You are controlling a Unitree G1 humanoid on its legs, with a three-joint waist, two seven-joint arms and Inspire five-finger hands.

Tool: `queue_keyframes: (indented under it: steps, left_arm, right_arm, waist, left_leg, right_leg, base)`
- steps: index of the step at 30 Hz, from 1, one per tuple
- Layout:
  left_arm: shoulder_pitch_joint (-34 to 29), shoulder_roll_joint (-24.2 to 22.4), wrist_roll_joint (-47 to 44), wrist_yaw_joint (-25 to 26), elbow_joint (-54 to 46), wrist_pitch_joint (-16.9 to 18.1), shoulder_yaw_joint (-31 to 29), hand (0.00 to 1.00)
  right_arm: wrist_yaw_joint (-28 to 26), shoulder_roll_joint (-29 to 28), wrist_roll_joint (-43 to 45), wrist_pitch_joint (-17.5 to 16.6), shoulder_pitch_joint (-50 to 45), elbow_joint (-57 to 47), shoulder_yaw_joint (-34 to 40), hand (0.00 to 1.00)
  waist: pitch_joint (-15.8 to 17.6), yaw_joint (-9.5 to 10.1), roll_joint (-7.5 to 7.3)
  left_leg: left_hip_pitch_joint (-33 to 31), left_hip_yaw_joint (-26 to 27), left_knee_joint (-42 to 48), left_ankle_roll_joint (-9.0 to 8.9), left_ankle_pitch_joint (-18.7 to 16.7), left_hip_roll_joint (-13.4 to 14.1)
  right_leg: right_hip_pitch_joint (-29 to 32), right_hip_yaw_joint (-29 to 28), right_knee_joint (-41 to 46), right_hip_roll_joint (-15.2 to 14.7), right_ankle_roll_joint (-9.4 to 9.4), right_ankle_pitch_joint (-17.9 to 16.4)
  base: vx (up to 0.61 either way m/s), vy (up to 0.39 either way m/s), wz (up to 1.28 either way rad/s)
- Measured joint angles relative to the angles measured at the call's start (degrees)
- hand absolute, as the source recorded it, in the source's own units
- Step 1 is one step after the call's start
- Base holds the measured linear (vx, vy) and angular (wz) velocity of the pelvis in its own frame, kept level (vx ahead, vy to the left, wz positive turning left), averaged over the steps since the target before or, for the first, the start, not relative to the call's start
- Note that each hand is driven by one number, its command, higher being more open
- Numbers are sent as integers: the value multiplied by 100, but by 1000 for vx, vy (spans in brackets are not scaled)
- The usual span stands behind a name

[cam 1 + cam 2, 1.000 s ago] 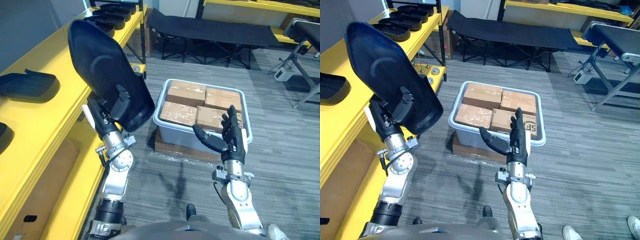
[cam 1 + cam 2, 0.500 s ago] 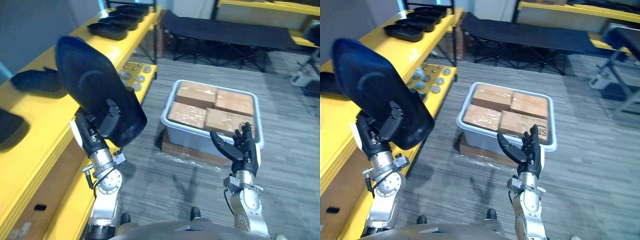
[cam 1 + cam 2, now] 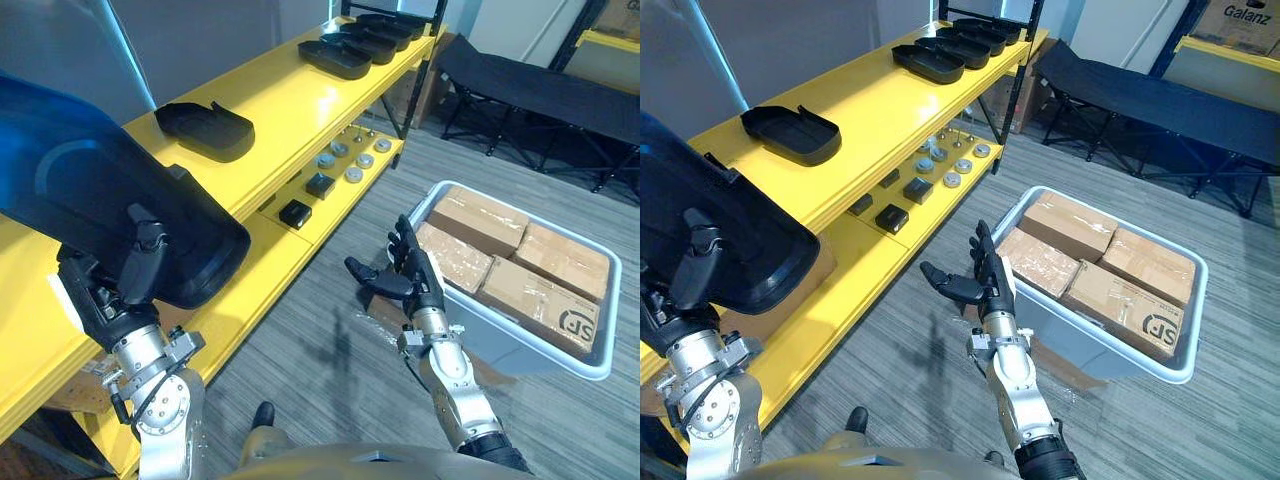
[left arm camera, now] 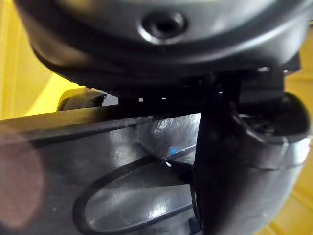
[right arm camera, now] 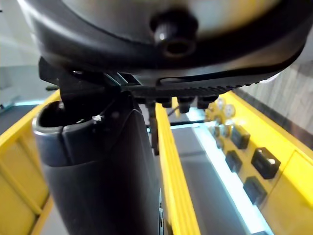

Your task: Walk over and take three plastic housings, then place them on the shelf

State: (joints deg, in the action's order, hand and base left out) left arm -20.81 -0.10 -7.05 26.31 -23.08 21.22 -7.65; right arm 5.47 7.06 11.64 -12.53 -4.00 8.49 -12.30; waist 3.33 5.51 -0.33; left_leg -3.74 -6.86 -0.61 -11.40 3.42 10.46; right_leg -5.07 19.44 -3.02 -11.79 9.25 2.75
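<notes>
Black glossy plastic housing (image 3: 110, 215) gripped in left hand (image 3: 100, 303) by yellow shelf (image 3: 265, 110) | left wrist view adds thumb pressed on housing | right hand (image 3: 412, 283) fingers splayed, empty, near grey tote (image 3: 530, 352)

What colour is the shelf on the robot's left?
Yellow. The shelf shows best in the right eye view.

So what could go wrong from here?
The left hand grips the large dark plastic housing by one end, so it may tip or slip. Lowered onto the yellow shelf, it could knock the black housing already lying there. The open right hand hangs close to the grey tub of cardboard boxes and might bump it.
</notes>
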Motion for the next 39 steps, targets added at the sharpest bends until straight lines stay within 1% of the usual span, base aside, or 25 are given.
queue_keyframes:
  steps: [1,2,3,4,5,6,9,10,11,12,13,14,15,16,19,20,21,24,28,31,33,35,37,38,39]
  left_arm:
    - [0,2,-46,-30,0,0,-2,0]
    - [3,3,-161,-65,0,0,5,0]
    - [32,3,-188,-126,0,-7,16,0]
    - [47,4,-188,-157,0,-11,28,0]
    - [78,19,-184,-268,0,-13,108,0]
    - [60,9,-184,-310,1,-13,162,0]
    - [58,10,-183,-288,1,-13,202,0]
    - [56,10,-183,-288,1,-13,208,0]
    - [59,13,-184,-289,1,-13,217,0]
    - [77,26,-181,-337,17,-13,241,0]
    - [82,42,-176,-385,22,-13,269,0]
    - [100,66,-176,-428,35,-13,302,0]
    - [154,112,-160,-501,53,-13,367,0]
    - [261,168,-158,-592,65,-13,454,0]
    - [376,256,-152,-779,67,-13,636,0]
    - [383,270,-151,-804,67,-13,673,0]
    - [403,278,-148,-804,67,-13,678,0]
    - [466,281,-153,-665,67,-13,661,0]
    - [476,282,-155,-505,67,-16,663,0]
    - [480,278,-155,-329,67,-15,570,0]
    - [436,257,-156,-204,67,-15,442,0]
    - [418,248,-154,-132,64,-15,428,0]
    - [305,208,-154,-205,10,-16,408,0]
    - [193,217,-155,-317,-52,-17,387,0]
    - [142,228,-156,-439,-65,-20,379,0]
  right_arm:
    - [-7,0,0,37,-10,0,-5,100]
    - [-12,-3,0,109,-33,0,-19,100]
    - [-8,-5,2,121,-97,-13,-2,100]
    - [-5,-9,2,121,-132,-25,19,100]
    - [14,-15,-3,131,-266,-38,68,100]
    - [23,20,-15,134,-332,-40,134,100]
    - [26,44,-117,134,-369,-76,189,100]
    - [25,29,-119,134,-371,-95,187,100]
    - [24,7,-117,137,-394,-174,189,100]
    - [24,-24,-110,136,-501,-398,223,100]
    - [28,-29,-117,133,-579,-533,259,100]
    - [36,-31,-121,128,-639,-626,295,100]
    - [59,-35,-120,93,-713,-725,350,100]
    - [58,-58,-119,67,-740,-766,438,100]
    - [-18,-76,-118,65,-755,-764,532,100]
    - [-46,-73,-118,51,-753,-759,522,100]
    - [-99,-61,-122,18,-734,-741,503,100]
    - [-269,15,-203,-104,-606,-694,381,100]
    - [-454,97,-187,-273,-595,-694,257,100]
    - [-527,178,-161,-314,-497,-695,263,100]
    - [-521,207,-162,-345,-393,-695,269,100]
    - [-511,196,-165,-473,-399,-696,275,100]
    - [-508,167,-164,-575,-401,-711,276,100]
    - [-480,150,-167,-579,-415,-768,312,100]
    - [-423,147,-171,-579,-504,-895,336,100]
  waist:
    - [8,-7,2]
    - [15,-51,6]
    - [24,-147,9]
    - [31,-167,8]
    - [55,-198,-10]
    - [84,-197,5]
    - [106,-104,43]
    - [108,-96,42]
    - [117,-106,45]
    - [150,-167,31]
    - [157,-249,19]
    - [161,-292,12]
    - [168,-301,-2]
    - [183,-288,-22]
    - [199,-294,-25]
    - [207,-296,-25]
    - [216,-292,-22]
    - [298,-272,4]
    - [477,-303,-16]
    - [738,-264,-24]
    - [963,-239,-4]
    - [1035,-234,1]
    - [1091,-234,-43]
    - [1119,-203,-94]
    - [1104,-166,-63]
  left_leg:
    - [-16,-4,62,15,-27,1]
    - [-92,-5,210,41,-48,-6]
    - [-256,2,347,68,-31,-24]
    - [-300,28,372,97,-10,-28]
    - [-392,260,377,287,89,-38]
    - [-384,357,261,357,204,-44]
    - [-363,348,-133,374,484,-112]
    - [-368,347,-185,390,520,-126]
    - [-373,319,-244,425,575,-154]
    - [-371,149,-266,456,620,-272]
    - [-371,10,-264,430,642,-361]
    - [-367,-77,-266,417,656,-417]
    - [-362,-165,-272,372,689,-468]
    - [-368,-237,-282,331,740,-486]
    - [-302,-252,-358,338,805,-479]
    - [-267,-216,-381,337,811,-473]
    - [-265,-134,-375,337,810,-463]
    - [-280,88,-366,349,800,-408]
    - [-348,141,-294,384,748,-399]
    - [-647,140,340,383,449,-401]
    - [-883,155,1115,384,32,-405]
    - [-1014,222,1620,408,-258,-412]
    - [-1215,400,2447,529,-718,-409]
    - [-1394,673,3152,764,-1042,-403]
    - [-1387,1084,3551,942,-1337,-441]
  right_leg:
    - [-19,2,42,-1,-1,-28]
    - [-32,52,126,-8,-22,-82]
    - [-67,227,181,-22,-11,-132]
    - [-86,300,193,-28,-11,-144]
    - [-180,578,222,-67,20,-197]
    - [-237,733,300,-107,48,-259]
    - [-157,874,563,-219,84,-492]
    - [-116,851,647,-234,76,-560]
    - [-52,737,823,-246,84,-725]
    - [74,228,1235,-225,21,-1107]
    - [119,-23,1471,-209,-40,-1325]
    - [146,-129,1598,-210,-60,-1434]
    - [161,-225,1744,-219,-131,-1537]
    - [151,-217,1805,-222,-116,-1588]
    - [60,-97,1760,-223,-90,-1581]
    - [44,-106,1729,-228,-65,-1563]
    - [61,-157,1663,-229,6,-1517]
    - [191,-356,1545,-214,34,-1392]
    - [262,-409,1555,-213,61,-1374]
    - [385,-455,1769,-224,16,-1411]
    - [409,-528,2042,-253,6,-1563]
    - [371,-524,2228,-312,-15,-1736]
    - [216,-476,2402,-418,-14,-1941]
    - [60,-436,2378,-518,-89,-2010]
    - [-137,-387,2341,-544,-211,-2079]
  base:
    - [-1,9,9]
    - [-1,8,36]
    - [-21,7,46]
    - [-27,7,88]
    - [-17,5,96]
    - [-3,8,96]
    - [-8,14,51]
    - [-7,3,47]
    - [2,-26,59]
    - [8,-60,76]
    - [8,-71,79]
    - [6,-70,65]
    - [12,-75,53]
    - [11,-81,43]
    - [3,-39,13]
    - [-8,-15,-15]
    - [-32,7,-31]
    - [-42,22,-34]
    - [-45,13,-10]
    - [-53,15,-6]
    - [-56,18,-10]
    - [-19,38,2]
    - [36,96,14]
    - [123,183,18]
    - [236,207,35]
